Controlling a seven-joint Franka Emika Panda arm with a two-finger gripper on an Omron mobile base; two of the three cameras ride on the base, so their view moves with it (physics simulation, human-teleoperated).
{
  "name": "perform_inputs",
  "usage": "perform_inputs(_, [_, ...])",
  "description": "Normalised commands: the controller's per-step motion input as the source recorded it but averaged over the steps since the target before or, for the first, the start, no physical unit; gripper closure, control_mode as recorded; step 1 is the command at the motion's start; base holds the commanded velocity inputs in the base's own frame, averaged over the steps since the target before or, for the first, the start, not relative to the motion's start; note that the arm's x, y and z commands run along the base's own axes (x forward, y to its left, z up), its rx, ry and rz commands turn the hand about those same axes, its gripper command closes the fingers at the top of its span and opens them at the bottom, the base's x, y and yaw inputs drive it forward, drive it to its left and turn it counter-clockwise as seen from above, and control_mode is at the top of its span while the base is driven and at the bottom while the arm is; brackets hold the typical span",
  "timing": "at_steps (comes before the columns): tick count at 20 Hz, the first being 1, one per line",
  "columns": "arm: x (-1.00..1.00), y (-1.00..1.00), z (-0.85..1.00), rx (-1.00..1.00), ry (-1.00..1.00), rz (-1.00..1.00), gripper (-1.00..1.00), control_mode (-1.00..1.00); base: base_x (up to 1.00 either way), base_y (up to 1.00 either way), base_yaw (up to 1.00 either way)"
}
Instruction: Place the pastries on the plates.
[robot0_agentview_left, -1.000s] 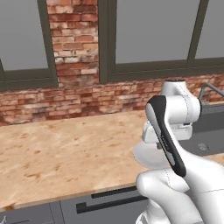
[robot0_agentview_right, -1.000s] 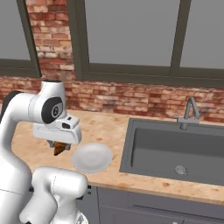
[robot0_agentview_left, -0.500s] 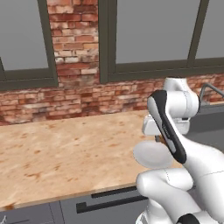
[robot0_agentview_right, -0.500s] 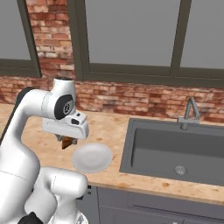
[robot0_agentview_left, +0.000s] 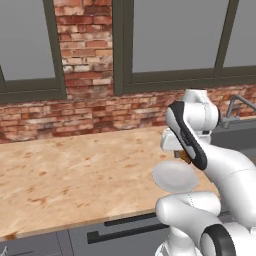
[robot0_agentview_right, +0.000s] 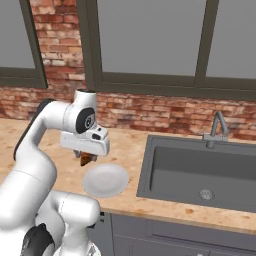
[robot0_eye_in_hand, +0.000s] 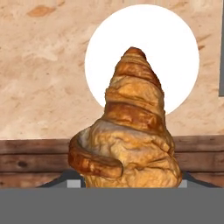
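Observation:
A golden-brown croissant (robot0_eye_in_hand: 131, 131), one of the pastries, hangs in my gripper (robot0_agentview_right: 88, 158), which is shut on it and hovers well above the counter. The croissant (robot0_agentview_right: 87, 161) hangs roughly over a round white plate (robot0_agentview_right: 105, 180), well above it. In the hand view the pastry covers the fingertips, and the plate (robot0_eye_in_hand: 175, 48) lies on the wood counter behind it. From the left base view, the croissant (robot0_agentview_left: 185, 158) peeks out under the hand, right above the plate (robot0_agentview_left: 175, 176).
A grey sink (robot0_agentview_right: 200, 170) with a faucet (robot0_agentview_right: 216, 127) is set into the counter to the right of the plate. The wood counter (robot0_agentview_left: 75, 170) stretches away to the left. A brick wall and windows close off the back.
The arm has carried the croissant a little to the right, closer to the plate. The plate has not moved.

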Motion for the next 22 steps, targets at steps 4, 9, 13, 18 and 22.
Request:
perform_inputs(4, [0.16,0.0,-0.42,-0.03,0.0,0.0,1.0,-1.0,0.0,0.0,0.0])
perform_inputs(9, [0.14,0.0,-0.49,-0.03,-0.04,0.0,1.0,-1.0,0.0,0.0,0.0])
perform_inputs(13, [0.02,0.0,-0.41,0.0,-0.13,0.0,1.0,-1.0,0.0,0.0,0.0])
perform_inputs(18, [0.01,0.0,-0.45,0.0,-0.17,0.0,1.0,-1.0,0.0,0.0,0.0])
perform_inputs(22, [0.06,0.0,-0.44,0.0,-0.15,0.0,1.0,-1.0,0.0,0.0,0.0])
